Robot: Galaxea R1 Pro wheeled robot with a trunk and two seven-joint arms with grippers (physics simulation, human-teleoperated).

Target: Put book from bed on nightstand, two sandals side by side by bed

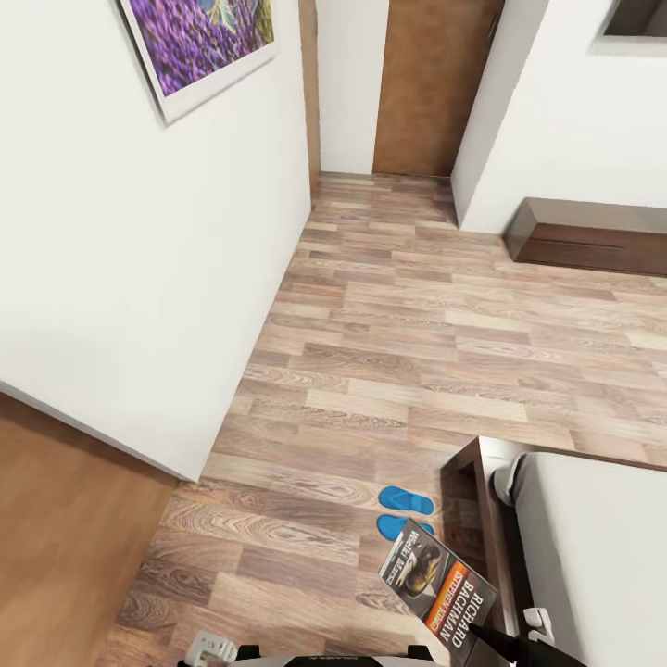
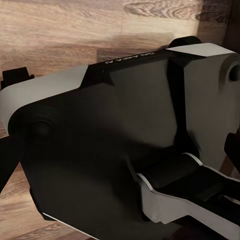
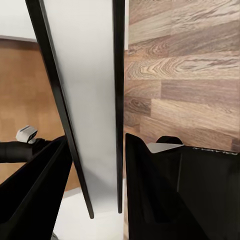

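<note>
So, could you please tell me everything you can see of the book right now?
The book is a thick hardback with a dark cover, a picture, an orange band and white lettering reading Richard Bachman. It is held tilted above the wood floor, beside the bed, clamped at its lower edge between the right gripper jaws.

We see two bright blue sandals (image 1: 405, 511) on the light wood-plank floor (image 1: 417, 352). The book (image 1: 440, 585) is dark grey with an orange band and white lettering. The bed (image 1: 593, 547) has a light grey mattress and dark brown frame. The walls (image 1: 130, 278) are white; the picture (image 1: 199, 42) is purple.
</note>
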